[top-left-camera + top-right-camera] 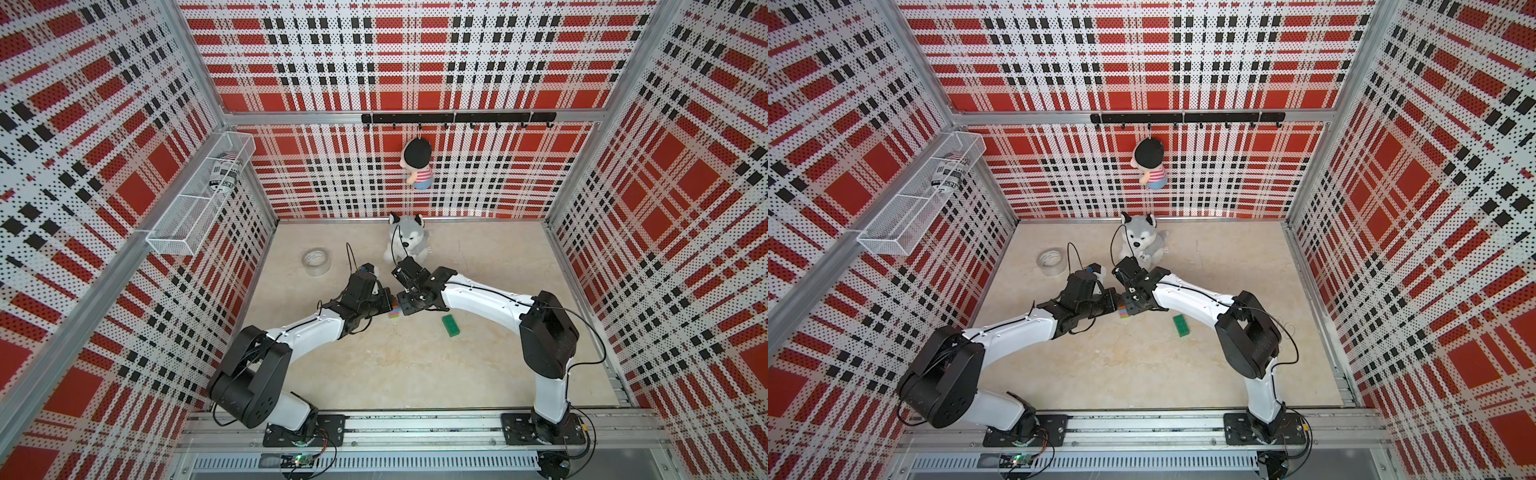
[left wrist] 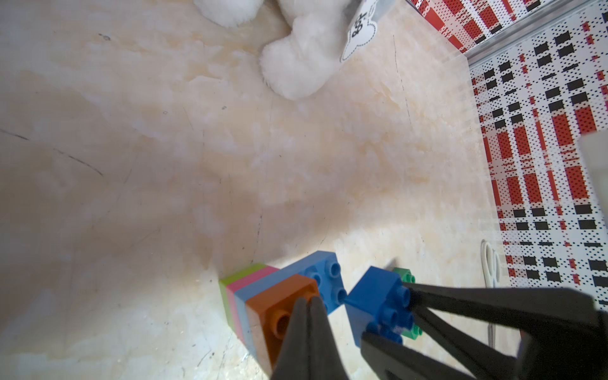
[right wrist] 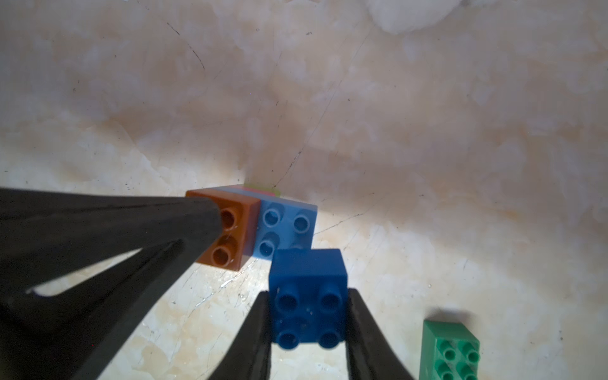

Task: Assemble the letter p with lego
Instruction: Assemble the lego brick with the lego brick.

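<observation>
A stack of lego holds lime (image 2: 227,292), pink (image 2: 237,285), a longer light blue brick (image 2: 324,273) and an orange square (image 2: 273,316); it shows as a small striped block in both top views (image 1: 394,312) (image 1: 1124,311). My left gripper (image 2: 307,301) is shut, with its tips on the orange brick (image 3: 230,256). My right gripper (image 3: 307,316) is shut on a dark blue square brick (image 3: 307,273), held just off the light blue brick's bare studs (image 3: 286,227), not touching. A dark green brick (image 1: 451,325) (image 3: 450,352) lies loose to the right.
A clear tape roll (image 1: 316,262) sits at the back left of the table. A husky plush (image 1: 406,243) sits at the back, just behind both wrists. A doll (image 1: 417,164) hangs on the back wall and a wire basket (image 1: 199,195) on the left wall.
</observation>
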